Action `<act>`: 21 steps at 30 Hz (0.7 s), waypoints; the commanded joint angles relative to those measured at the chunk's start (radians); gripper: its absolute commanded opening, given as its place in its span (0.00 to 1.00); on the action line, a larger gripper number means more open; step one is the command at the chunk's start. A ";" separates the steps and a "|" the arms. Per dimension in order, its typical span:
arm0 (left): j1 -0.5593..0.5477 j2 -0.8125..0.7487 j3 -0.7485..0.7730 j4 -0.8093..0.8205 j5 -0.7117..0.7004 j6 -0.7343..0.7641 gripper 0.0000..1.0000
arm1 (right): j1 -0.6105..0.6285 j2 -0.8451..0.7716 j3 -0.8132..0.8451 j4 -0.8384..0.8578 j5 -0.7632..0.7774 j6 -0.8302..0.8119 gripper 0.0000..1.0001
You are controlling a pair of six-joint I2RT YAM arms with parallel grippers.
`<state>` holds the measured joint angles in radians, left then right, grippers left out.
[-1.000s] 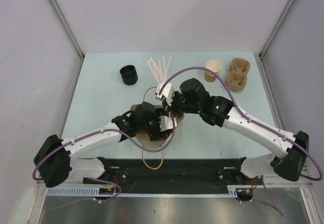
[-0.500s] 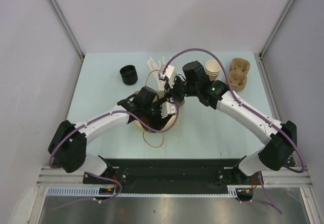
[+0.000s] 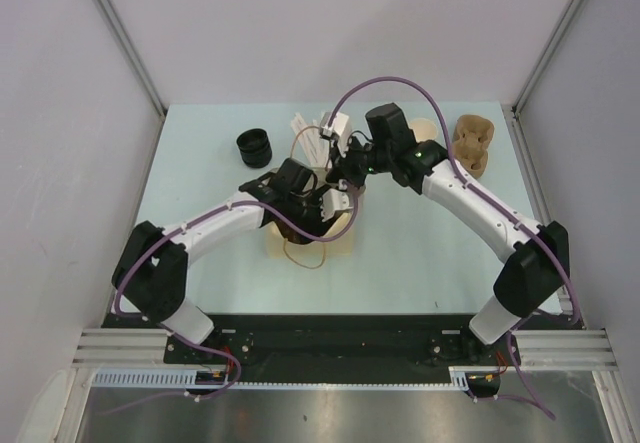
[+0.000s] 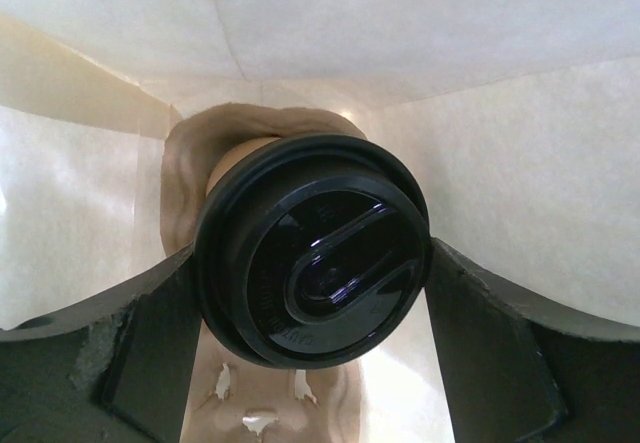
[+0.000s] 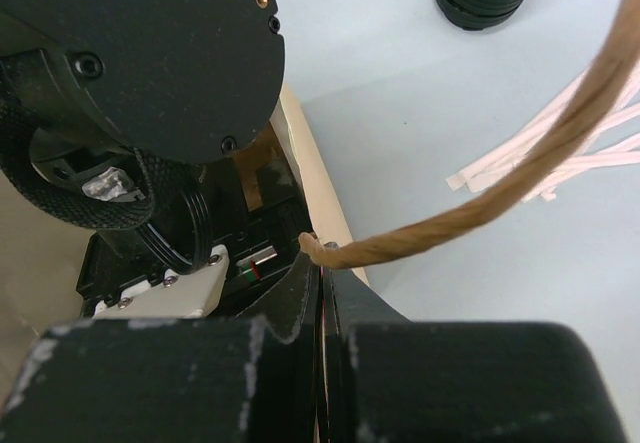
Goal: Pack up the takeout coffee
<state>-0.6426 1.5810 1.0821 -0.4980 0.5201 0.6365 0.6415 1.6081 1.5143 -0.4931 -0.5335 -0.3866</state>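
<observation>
The takeout coffee [image 4: 315,248], a tan cup under a round black lid, hangs inside the paper bag [image 4: 520,163]. My left gripper [image 4: 310,263] is down in the bag, with a finger against each side of the lid. A brown pulp carrier [image 4: 260,413] lies below the cup at the bag's bottom. From above, the bag [image 3: 342,233] sits mid-table and the left gripper [image 3: 318,209] reaches into its mouth. My right gripper [image 5: 322,273] is shut on the bag's rim [image 5: 310,178], where the twisted paper handle [image 5: 480,208] comes out. From above, the right gripper [image 3: 346,175] is at the bag's far edge.
A stack of black lids [image 3: 254,147] stands at the back left, with white stirrers [image 3: 308,129] beside it. Stacked paper cups [image 3: 426,129] are partly hidden behind the right arm. A second pulp carrier [image 3: 472,145] lies at the back right. The bag's near handle loop [image 3: 300,255] hangs in the air.
Both arms have reached farther from their bases, and the bag has shifted with them toward the back of the table. Neither grip has changed.
</observation>
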 commanded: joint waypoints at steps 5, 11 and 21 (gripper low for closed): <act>0.035 0.166 -0.014 0.058 -0.075 -0.009 0.00 | -0.040 0.091 0.041 -0.185 -0.138 -0.024 0.00; 0.044 0.191 -0.016 0.064 -0.080 0.002 0.00 | -0.062 0.122 0.064 -0.206 -0.164 -0.034 0.00; 0.044 0.077 0.004 0.093 -0.054 -0.049 0.32 | -0.069 0.119 0.067 -0.214 -0.175 -0.037 0.00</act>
<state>-0.6163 1.6230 1.1198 -0.4801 0.5949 0.6014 0.5659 1.7000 1.5909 -0.5480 -0.6769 -0.4229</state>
